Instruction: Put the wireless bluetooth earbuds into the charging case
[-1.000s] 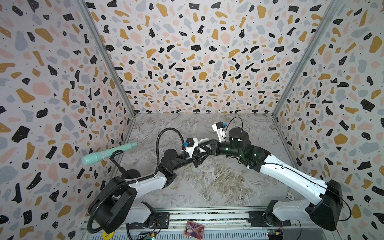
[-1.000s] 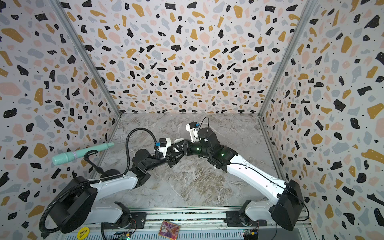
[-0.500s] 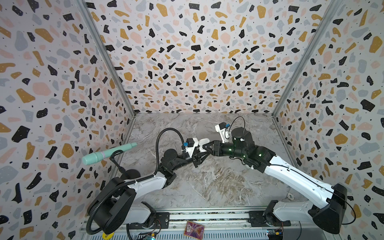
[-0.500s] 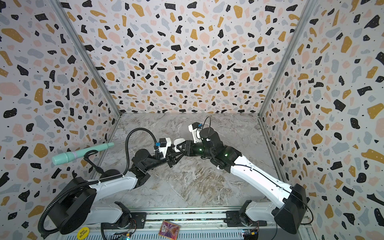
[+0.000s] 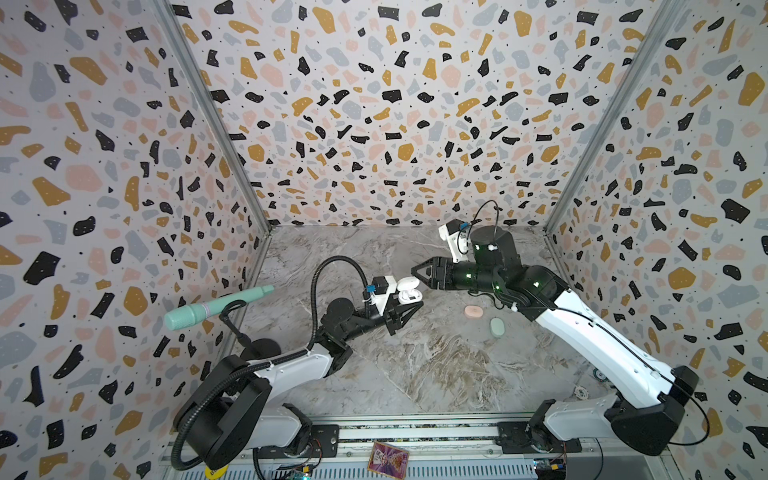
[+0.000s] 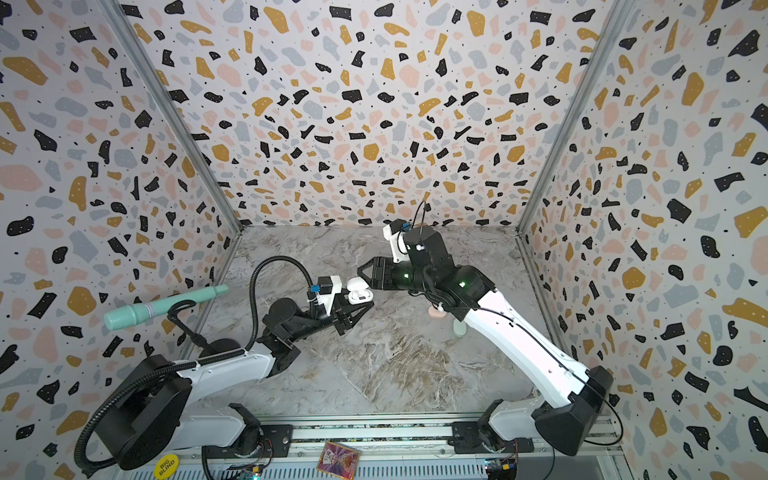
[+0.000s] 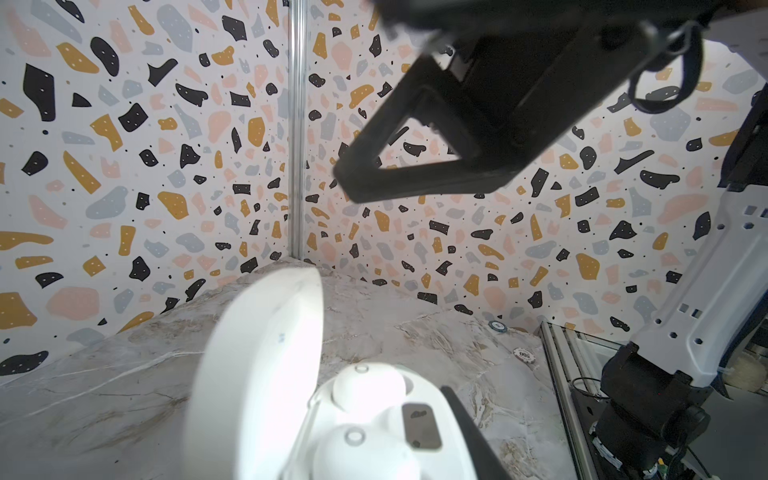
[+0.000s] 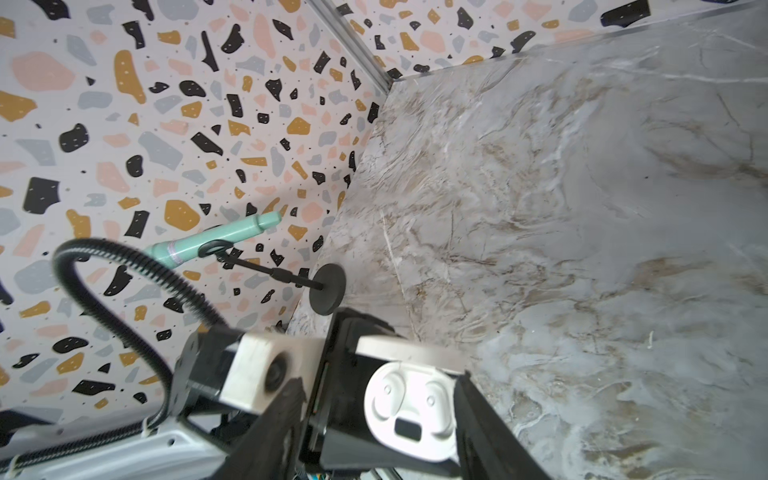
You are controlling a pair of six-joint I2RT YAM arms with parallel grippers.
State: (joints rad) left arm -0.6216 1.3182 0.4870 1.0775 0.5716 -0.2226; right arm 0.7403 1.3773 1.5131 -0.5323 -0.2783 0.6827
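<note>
The white charging case hangs above the floor with its lid up, and my left gripper is shut on its base. Two white earbuds sit in its wells, also visible as earbuds in the right wrist view. My right gripper is open and holds nothing. It hovers just right of and slightly above the case, fingers pointing at it.
A pale pink case and a pale mint case lie shut on the marble floor under the right arm. A mint microphone on a black stand stands by the left wall. Two poker chips lie at the front right.
The right gripper's jaws have spread apart and it has eased back off the case. The left arm has held the case still.
</note>
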